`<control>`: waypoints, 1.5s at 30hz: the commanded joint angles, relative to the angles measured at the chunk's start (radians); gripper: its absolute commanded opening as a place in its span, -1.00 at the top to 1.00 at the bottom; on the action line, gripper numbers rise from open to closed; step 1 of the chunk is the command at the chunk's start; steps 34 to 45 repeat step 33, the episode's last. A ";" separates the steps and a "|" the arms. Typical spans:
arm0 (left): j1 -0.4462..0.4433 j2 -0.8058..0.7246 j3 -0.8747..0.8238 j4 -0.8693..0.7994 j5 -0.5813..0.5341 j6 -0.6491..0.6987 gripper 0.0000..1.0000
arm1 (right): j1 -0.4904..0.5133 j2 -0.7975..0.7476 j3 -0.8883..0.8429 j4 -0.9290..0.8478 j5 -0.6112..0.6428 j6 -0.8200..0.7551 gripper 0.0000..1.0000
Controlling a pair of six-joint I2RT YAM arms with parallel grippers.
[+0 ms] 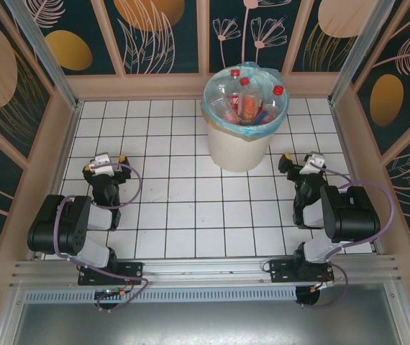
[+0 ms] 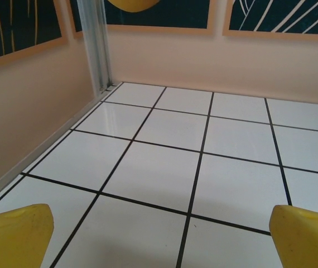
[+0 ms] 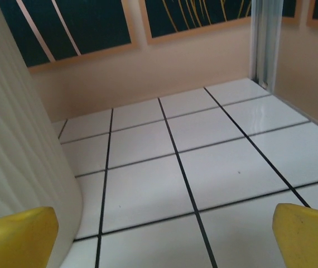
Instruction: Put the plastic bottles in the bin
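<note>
The bin (image 1: 238,152) is seen standing upright at 12 o'clock on the white tiled table (image 1: 183,208), close to the back wall, with its open mouth facing up and its blue-green liner folded over the rim. The plastic bottles (image 1: 247,100) are packed inside the bin, up to about rim level. Three red caps are counted from above, and the bottles under them are set with their long axes near vertical, caps up. The bottle on the 3 o'clock side leans toward 2 o'clock. A red label is seen on the middle bottle; the lower ones are too jumbled to be told apart. The left gripper (image 1: 106,159) is placed at about 8 o'clock from the bin, well apart from it, and is pointed toward 12 o'clock. In the left wrist view the left gripper (image 2: 159,237) is shown spread wide, with yellow pads (image 2: 14,234) at both frame edges and only bare tile between them. The right gripper (image 1: 302,161) is placed at about 4 o'clock from the bin, near it, also aimed toward 12 o'clock. In the right wrist view the right gripper (image 3: 159,237) is likewise spread wide, nothing held, and the bin's wavy cream wall (image 3: 19,156) is seen at 9 o'clock, just beside the left pad (image 3: 17,237). Whether they touch cannot be told.
</note>
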 commanded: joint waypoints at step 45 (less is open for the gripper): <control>0.005 -0.001 0.016 0.048 -0.014 -0.023 -0.98 | 0.015 -0.007 0.010 -0.009 0.102 -0.035 -0.98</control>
